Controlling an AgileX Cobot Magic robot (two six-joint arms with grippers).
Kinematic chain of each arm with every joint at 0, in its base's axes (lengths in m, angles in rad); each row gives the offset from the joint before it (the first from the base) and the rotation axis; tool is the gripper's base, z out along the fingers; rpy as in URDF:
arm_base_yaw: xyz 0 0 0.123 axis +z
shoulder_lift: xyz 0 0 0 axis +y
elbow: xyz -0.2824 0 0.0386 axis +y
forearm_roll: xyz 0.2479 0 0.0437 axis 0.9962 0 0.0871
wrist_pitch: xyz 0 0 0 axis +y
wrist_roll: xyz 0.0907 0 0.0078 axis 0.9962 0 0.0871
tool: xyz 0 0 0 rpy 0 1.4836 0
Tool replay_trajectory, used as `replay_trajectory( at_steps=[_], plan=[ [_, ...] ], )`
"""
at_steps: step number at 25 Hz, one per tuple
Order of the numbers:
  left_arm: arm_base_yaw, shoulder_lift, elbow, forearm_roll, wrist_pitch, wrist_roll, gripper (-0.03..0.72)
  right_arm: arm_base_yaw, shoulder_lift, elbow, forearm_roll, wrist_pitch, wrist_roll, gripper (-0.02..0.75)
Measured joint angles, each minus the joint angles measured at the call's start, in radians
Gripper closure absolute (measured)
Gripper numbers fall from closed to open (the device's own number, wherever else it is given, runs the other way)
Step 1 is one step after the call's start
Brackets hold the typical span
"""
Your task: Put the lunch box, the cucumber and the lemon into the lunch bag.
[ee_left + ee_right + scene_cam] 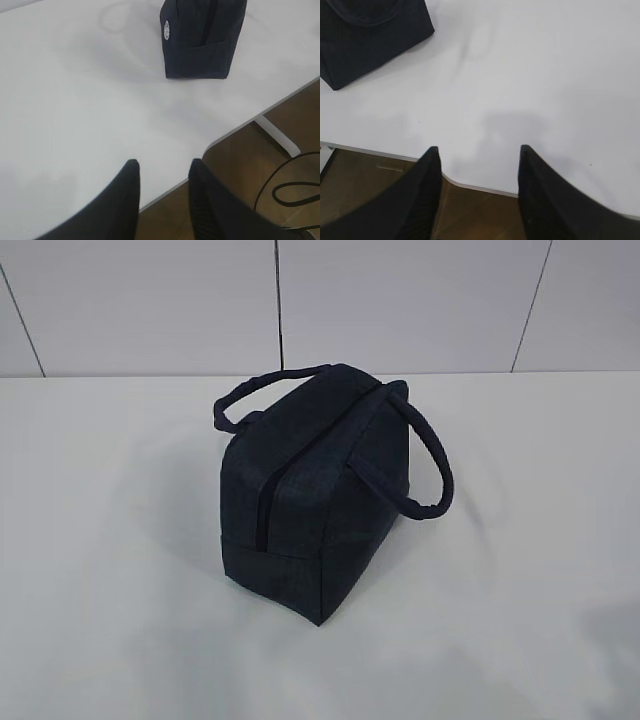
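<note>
While both hands [162,172] [480,157] gape empty, lunch bag [320,490] on white table [120,620], tiled wall [400,300], brown floor [365,185]

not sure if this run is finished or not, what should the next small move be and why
Probably none beyond keeping both arms back. The lunch bag stands alone on the table with its zipper apparently closed, no loose items show, and the left gripper and right gripper sit open and empty near the table edge.

- No readable words, brand names or numbers appear in any view.
- The lunch bag [202,37] carries one small round white emblem [167,30] on its end panel, seen from the left wrist view; its detail is too small to make out.
</note>
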Motion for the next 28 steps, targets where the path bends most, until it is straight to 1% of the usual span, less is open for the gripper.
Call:
replay_trajectory(
  at_steps=[5, 7, 9, 15, 17, 23, 28],
  plan=[
    [0.0, -0.002, 0.0, 0.012, 0.0, 0.0, 0.448, -0.003, 0.0, 0.0, 0.0, -0.003, 0.0, 0.355],
    [0.019, -0.002, 0.0, 0.025, 0.0, 0.0, 0.449, -0.018, 0.0, 0.0, 0.0, -0.003, 0.0, 0.355],
    [0.069, -0.002, 0.0, 0.031, 0.0, 0.0, 0.449, -0.046, 0.0, 0.0, 0.0, -0.005, 0.0, 0.355],
    [0.302, -0.008, 0.0, 0.034, 0.0, 0.0, 0.449, -0.148, 0.0, 0.0, 0.0, -0.005, 0.002, 0.354],
    [0.348, -0.034, 0.0, 0.035, 0.0, 0.0, 0.449, -0.163, 0.0, 0.0, 0.0, -0.005, 0.002, 0.354],
    [0.38, -0.043, 0.002, 0.037, 0.0, 0.0, 0.449, -0.166, 0.0, 0.0, 0.0, -0.008, 0.002, 0.355],
    [0.426, -0.043, 0.002, 0.037, 0.0, 0.0, 0.449, -0.166, 0.0, 0.0, 0.006, -0.008, 0.011, 0.354]
  ],
)
